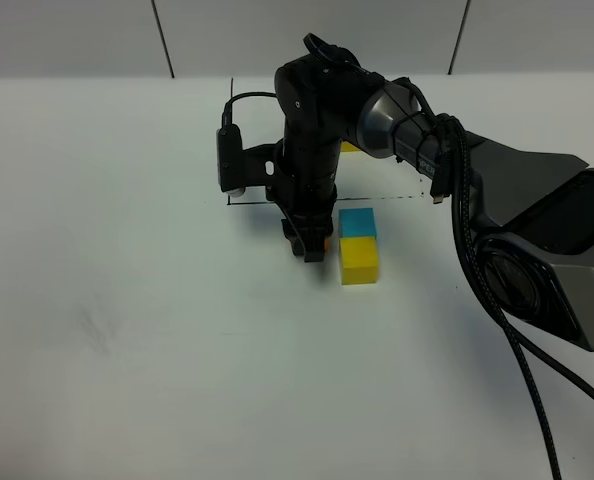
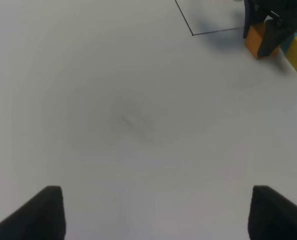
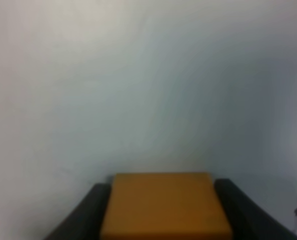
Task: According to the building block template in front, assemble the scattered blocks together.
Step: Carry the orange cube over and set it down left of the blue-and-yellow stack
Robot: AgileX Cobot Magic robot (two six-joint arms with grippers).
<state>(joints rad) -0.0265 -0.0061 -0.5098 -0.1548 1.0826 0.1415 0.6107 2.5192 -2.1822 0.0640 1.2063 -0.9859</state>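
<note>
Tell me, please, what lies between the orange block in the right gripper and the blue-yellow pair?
Nothing: in the high view only bare table separates the orange block, clamped in the right gripper, from the blue block and yellow block.

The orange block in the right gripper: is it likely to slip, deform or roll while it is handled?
The orange block looks rigid: its edges stay straight between the right gripper fingers. Flat faces probably give the pads good purchase, so slipping seems unlikely. As a cube it should rest flat rather than roll beside the blue block and yellow block.
</note>
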